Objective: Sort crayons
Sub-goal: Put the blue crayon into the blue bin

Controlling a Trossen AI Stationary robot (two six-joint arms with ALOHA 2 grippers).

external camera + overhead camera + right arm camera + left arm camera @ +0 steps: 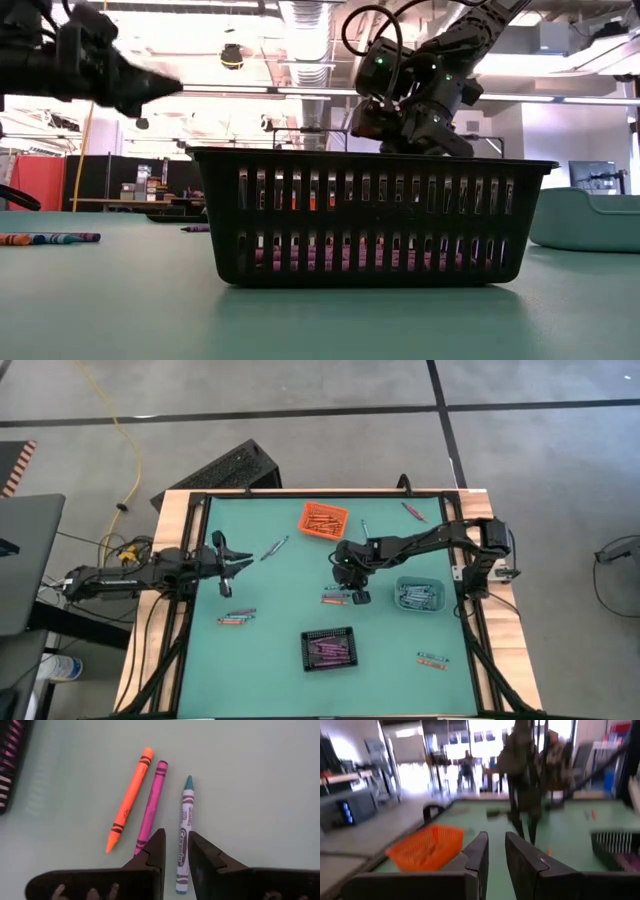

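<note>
Right gripper [357, 596] sits mid-table, pointing down over a trio of crayons; in the right wrist view its fingers [156, 851] show a narrow gap, nothing between them, tips just above the mat. Below them lie an orange crayon [129, 800], a magenta crayon [151, 806] and a teal-tipped grey crayon [184, 833], roughly parallel, close but apart. Grey one runs under the gap between the fingers.

Containers: orange bin [323, 518] at the far side of the mat, orange/red sticks inside. Black slotted bin [331, 649] at the near middle, purple sticks inside; low view shows purple through its slots. Teal bin [419, 594] near the right edge, grey/blue sticks inside.

Loose crayons: a few [236, 616] on the left part of the mat, a pair [432, 660] near the right front corner, a grey stick [274, 548] just beside the left gripper, a reddish one [413, 511] at the far right.

Left gripper [229, 567] hangs over the left part of the mat, arm stretched in from the left edge, fingers [479, 854] with a small gap, holding nothing.

Mat [270, 680] is flat green, matte. Bins are rectangular plastic with slotted or mesh walls, except the solid-walled teal one. Crayons are thin sticks in paper wraps.
</note>
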